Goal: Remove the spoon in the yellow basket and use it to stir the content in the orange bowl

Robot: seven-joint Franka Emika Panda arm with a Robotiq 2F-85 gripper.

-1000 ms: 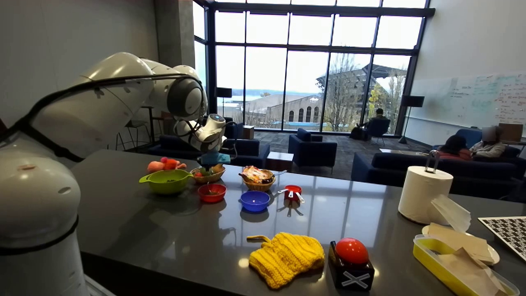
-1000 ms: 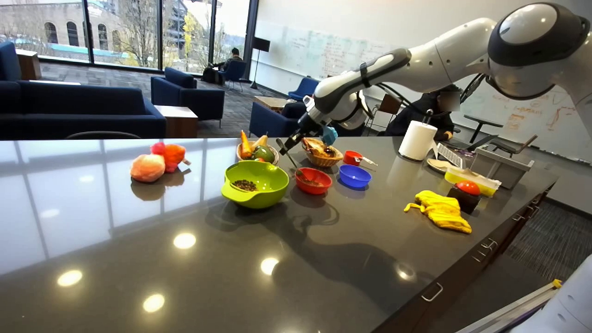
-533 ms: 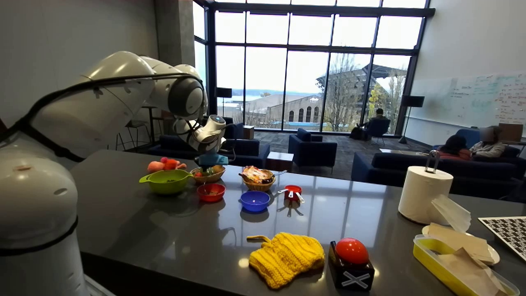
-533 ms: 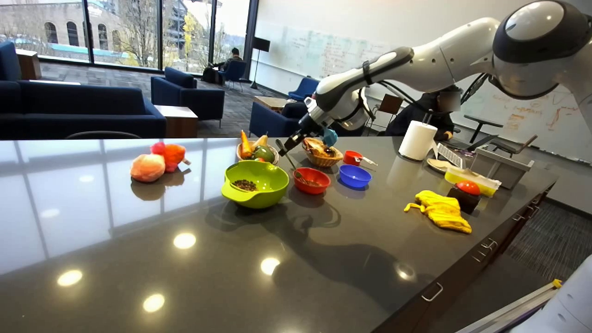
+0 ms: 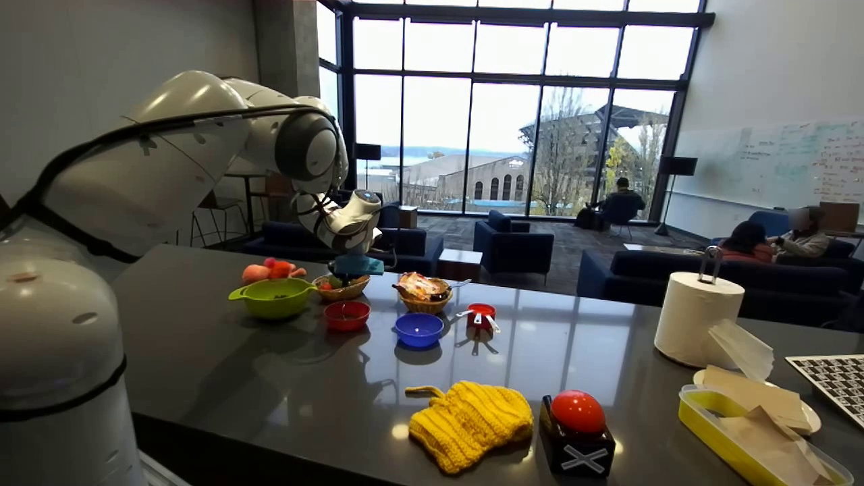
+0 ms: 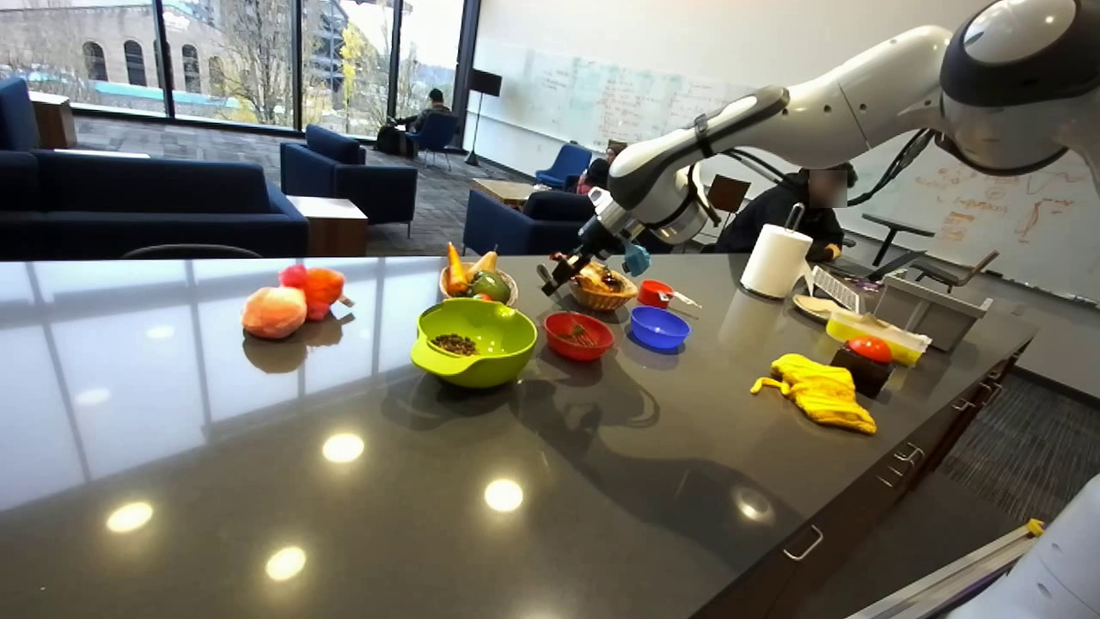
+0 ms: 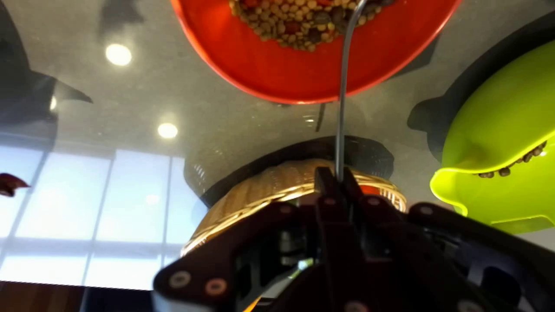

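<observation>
Biggest first: the dark glossy countertop (image 6: 387,516) carries the whole spread, and my white jointed robot arm (image 6: 834,103) stands arched above it. Going down in size, here's the lime-green round plastic bowl (image 6: 490,365), and near it the tan woven wicker basket (image 7: 277,177), low in the wrist view. Then the small round red-orange plastic bowl (image 7: 303,78), my match for the orange one, near both and handy for the reach. Next, the black two-fingered gripper (image 7: 339,178): squeezed right in on the slim silver metal spoon (image 7: 341,125), no slack left over. I judge the hold is well up the handle so the shaft can slant across the rim and leave my grip clear of the contents. Its far end is cut off at the pale lentil-like bits (image 7: 295,26); touching them or not, I can't tell. Spoon out of any basket, so stirring looks like the step in hand.
</observation>
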